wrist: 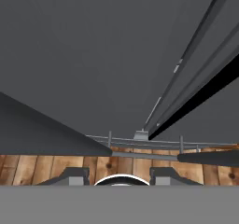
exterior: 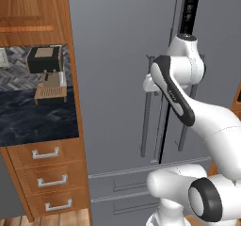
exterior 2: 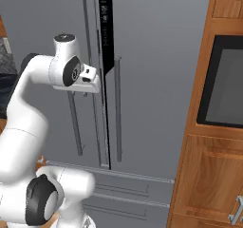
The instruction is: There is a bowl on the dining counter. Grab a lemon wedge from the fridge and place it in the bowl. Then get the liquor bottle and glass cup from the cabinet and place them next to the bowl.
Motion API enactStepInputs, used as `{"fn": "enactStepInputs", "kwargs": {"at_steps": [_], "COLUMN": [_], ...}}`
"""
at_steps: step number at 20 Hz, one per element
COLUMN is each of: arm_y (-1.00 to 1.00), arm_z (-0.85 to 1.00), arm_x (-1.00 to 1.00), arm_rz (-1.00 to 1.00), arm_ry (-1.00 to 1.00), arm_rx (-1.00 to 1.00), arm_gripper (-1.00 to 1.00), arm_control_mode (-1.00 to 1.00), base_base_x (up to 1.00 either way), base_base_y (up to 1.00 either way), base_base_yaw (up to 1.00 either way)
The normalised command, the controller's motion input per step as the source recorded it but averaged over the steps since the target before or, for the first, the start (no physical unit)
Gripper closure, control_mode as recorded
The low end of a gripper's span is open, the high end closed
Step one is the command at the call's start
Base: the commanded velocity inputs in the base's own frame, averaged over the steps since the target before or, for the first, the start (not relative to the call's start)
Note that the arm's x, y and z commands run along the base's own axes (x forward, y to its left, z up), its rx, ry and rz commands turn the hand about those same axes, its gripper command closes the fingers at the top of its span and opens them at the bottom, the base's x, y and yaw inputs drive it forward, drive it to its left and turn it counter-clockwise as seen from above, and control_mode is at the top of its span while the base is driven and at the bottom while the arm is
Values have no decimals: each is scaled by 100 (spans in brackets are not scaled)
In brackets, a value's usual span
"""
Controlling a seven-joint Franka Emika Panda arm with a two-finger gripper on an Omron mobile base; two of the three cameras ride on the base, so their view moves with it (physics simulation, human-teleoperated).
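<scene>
Pincer (wrist: 119, 175) at left fridge (exterior: 117, 55) door handle (exterior: 147, 117), fingers apart, holding nothing. Doors shut. Task barely begun: lemon, bottle, cup all left to fetch.

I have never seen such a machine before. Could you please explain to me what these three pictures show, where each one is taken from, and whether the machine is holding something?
The white jointed machine is a robot arm on a base that can drive. Two pictures come from cameras on that base, behind the arm to its left and right. Both show a tall grey fridge with long bar handles, its doors shut. The third camera sits on the hand and looks down along the fridge door to the wooden floor. The gripper shows as two small grey finger tips standing apart, with nothing between them, so nothing is held. Left of the fridge, a dark counter carries a coffee machine.
</scene>
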Motion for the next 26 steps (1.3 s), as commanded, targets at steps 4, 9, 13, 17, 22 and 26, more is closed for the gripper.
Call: {"fn": "enactStepInputs", "kwargs": {"at_steps": [4,9,13,17,22,26], "arm_y": [0,0,0,0,0,0], "arm_z": [0,0,0,0,0,0], "arm_x": [0,0,0,0,0,0], "arm_rz": [0,0,0,0,0,0], "arm_ry": [0,0,0,0,0,0], "arm_rx": [0,0,0,0,0,0], "arm_gripper": [-100,-100,-100,-100,-100,-100], "arm_control_mode": [100,100,100,100,100,100], "base_base_x": [-1,-33,-62,-44,-40,-36], "base_base_y": [0,-21,-44,-34,-3,-20], "base_base_yaw": [0,0,-1,-1,-1,-1]}}
